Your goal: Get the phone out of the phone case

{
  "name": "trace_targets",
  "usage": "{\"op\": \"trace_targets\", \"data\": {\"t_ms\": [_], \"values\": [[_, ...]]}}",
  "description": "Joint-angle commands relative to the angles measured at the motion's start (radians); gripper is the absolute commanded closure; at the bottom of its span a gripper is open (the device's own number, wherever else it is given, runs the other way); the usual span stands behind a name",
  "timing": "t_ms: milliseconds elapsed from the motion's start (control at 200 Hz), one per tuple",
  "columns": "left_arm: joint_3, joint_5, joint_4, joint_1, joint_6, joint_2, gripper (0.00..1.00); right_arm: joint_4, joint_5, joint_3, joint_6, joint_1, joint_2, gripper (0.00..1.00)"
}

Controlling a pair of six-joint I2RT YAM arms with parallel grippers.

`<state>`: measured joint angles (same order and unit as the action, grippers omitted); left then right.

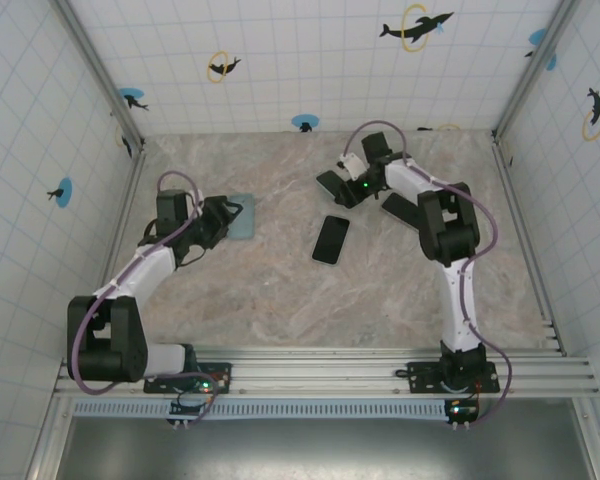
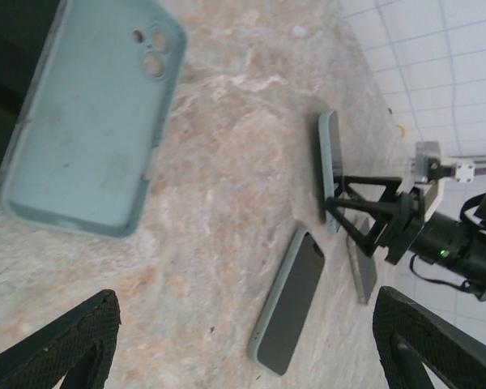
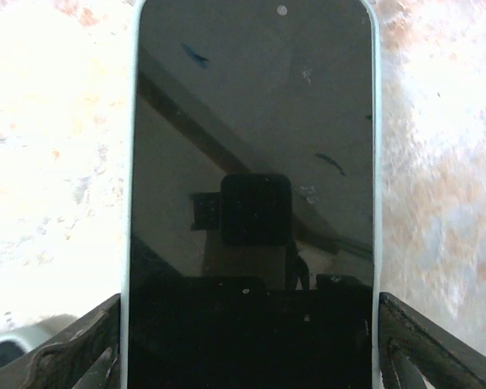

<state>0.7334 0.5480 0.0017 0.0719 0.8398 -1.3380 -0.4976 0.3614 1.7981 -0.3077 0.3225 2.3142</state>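
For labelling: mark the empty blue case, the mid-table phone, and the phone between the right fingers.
Empty blue case (image 2: pixel 85 130): left wrist view, flat back panel.
Mid-table phone (image 1: pixel 330 240): top view, screen centre.
Right arm's phone (image 3: pixel 251 121): right wrist view, dark screen.

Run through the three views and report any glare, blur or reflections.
Top external: evenly lit and sharp, with only soft shadows on the table. Left wrist: the empty case close to the lens looks slightly soft. Right wrist: the cased phone has a dark screen that mirrors the camera, and the table to its left is washed out by glare.
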Motion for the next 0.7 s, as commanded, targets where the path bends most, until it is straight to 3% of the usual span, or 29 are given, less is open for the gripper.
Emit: {"op": "trace_targets", "data": {"t_ms": [0, 300, 465, 696], "values": [[0.038, -0.032, 0.046, 0.026, 0.033, -0.012, 0.17, 0.116, 0.148, -0.063, 0.074, -0.017, -0.119, 0.66], [0.113, -0.074, 0.128, 0.134, 0.079, -0.075, 0.19, 0.325, 0.258, -0.314, 0.207, -0.027, -0.280, 0.67], [0.152, -0.075, 0.159, 0.179, 0.096, -0.142, 0.19, 0.223, 0.203, -0.288, 0.141, -0.014, -0.260, 0.65], [0.169, -0.086, 0.151, 0.196, 0.085, -0.153, 0.19, 0.225, -0.096, -0.272, 0.147, 0.035, -0.224, 0.23]]}}
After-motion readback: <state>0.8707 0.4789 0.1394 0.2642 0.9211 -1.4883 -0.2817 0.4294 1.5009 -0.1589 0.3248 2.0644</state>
